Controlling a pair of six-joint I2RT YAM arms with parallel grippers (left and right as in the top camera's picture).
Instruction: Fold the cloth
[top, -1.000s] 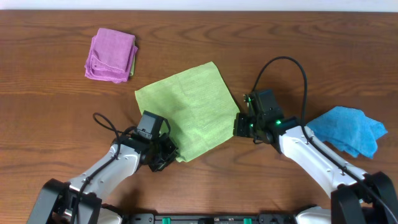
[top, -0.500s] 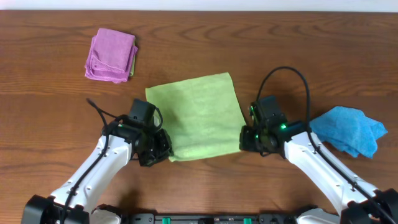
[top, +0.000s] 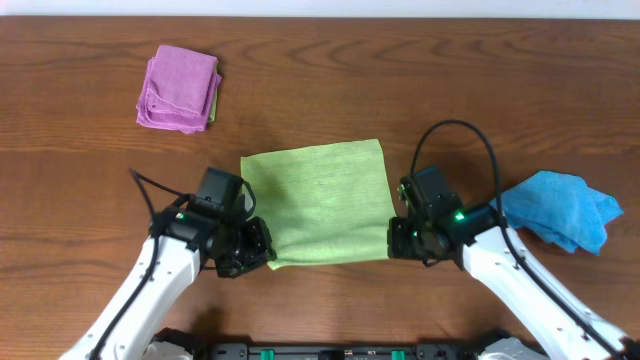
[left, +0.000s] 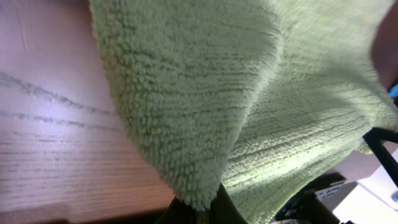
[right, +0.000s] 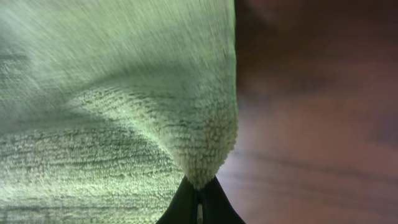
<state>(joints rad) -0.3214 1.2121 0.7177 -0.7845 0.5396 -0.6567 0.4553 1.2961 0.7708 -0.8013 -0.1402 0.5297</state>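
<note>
One purple folded cloth (top: 178, 88) lies well beyond the lime-green cloth (top: 318, 203), off its far-left corner; one bright blue cloth (top: 555, 208) sits crumpled to its right, well apart; at least four cloths in all on the worktop (top: 80, 200); the green one is spread flat mid-worktop, bare wood beyond its far edge; the left end effector (top: 243, 258) is clamped on its near-left corner, the right end effector (top: 398, 240) pinched on its near-right corner

Wooden table (top: 80, 200), green cloth (top: 320, 200), purple cloth (top: 178, 88), blue cloth (top: 560, 212)
</note>
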